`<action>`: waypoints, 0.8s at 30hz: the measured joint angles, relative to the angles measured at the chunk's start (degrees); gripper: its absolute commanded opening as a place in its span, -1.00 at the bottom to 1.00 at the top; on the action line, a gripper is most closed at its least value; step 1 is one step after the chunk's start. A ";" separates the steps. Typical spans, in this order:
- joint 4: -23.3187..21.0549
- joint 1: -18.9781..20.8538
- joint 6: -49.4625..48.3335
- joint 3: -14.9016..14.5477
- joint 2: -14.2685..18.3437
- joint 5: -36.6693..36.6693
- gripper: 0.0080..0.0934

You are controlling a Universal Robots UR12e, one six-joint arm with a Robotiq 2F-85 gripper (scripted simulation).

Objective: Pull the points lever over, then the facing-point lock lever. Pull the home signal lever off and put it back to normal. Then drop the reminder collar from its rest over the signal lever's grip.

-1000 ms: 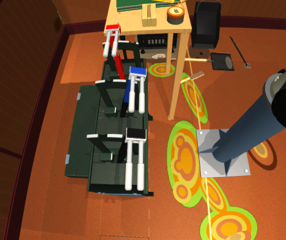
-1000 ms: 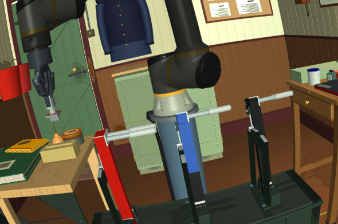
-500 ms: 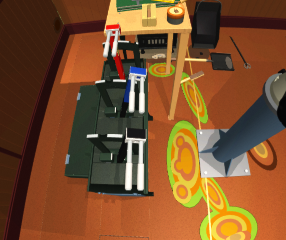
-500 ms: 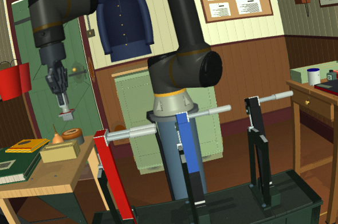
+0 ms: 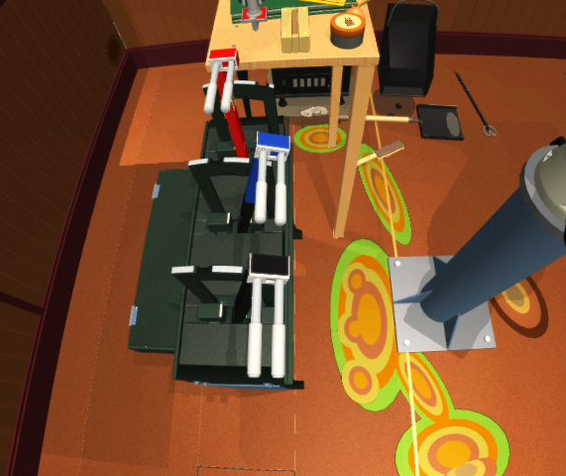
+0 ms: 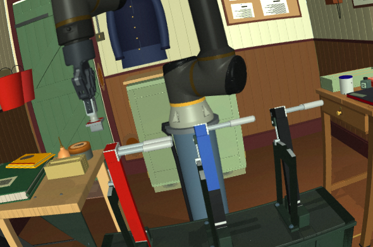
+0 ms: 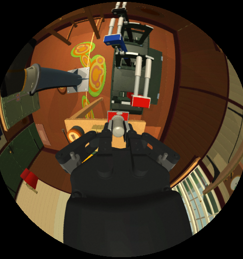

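The reminder collar [image 6: 95, 123], a red plate on a pale grey stem, hangs in the air above the wooden table [image 6: 47, 185], and my gripper [image 7: 118, 131] has its fingers closed on either side of that stem [image 7: 118, 127]. The collar also shows at the table's far end in the side camera [image 5: 252, 12]. The red signal lever [image 6: 124, 189] stands just right of the table, its pale grip [image 6: 146, 146] pointing toward the arm's column. The blue lever [image 6: 207, 157] and black lever [image 6: 283, 138] stand further right on the dark frame [image 5: 221, 256].
The wooden table's near edge [image 5: 293, 60] sits beside the red lever's head [image 5: 223, 55]. On it are a tin [image 5: 347, 26], a yellow block [image 5: 294, 29] and a green book [image 6: 15, 179]. My arm's column [image 5: 483, 271] rises to the right of the frame.
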 measured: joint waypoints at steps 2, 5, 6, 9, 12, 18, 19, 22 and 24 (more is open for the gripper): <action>0.00 0.86 0.86 -0.06 0.06 0.00 -1.00; 0.01 2.15 2.15 -0.18 0.17 0.00 -1.00; 0.01 2.57 2.57 -0.23 0.22 0.00 -1.00; 0.02 3.82 3.82 -0.38 0.36 0.00 -1.00; 0.03 5.02 5.01 -0.56 0.53 0.00 -1.00; 0.05 7.23 7.23 -0.96 0.91 0.00 -1.00; 0.06 7.57 7.57 -1.04 0.98 0.00 -1.00; 0.07 8.53 8.53 -1.25 1.18 0.00 -1.00; 0.08 9.13 9.13 -1.39 1.31 0.00 -1.00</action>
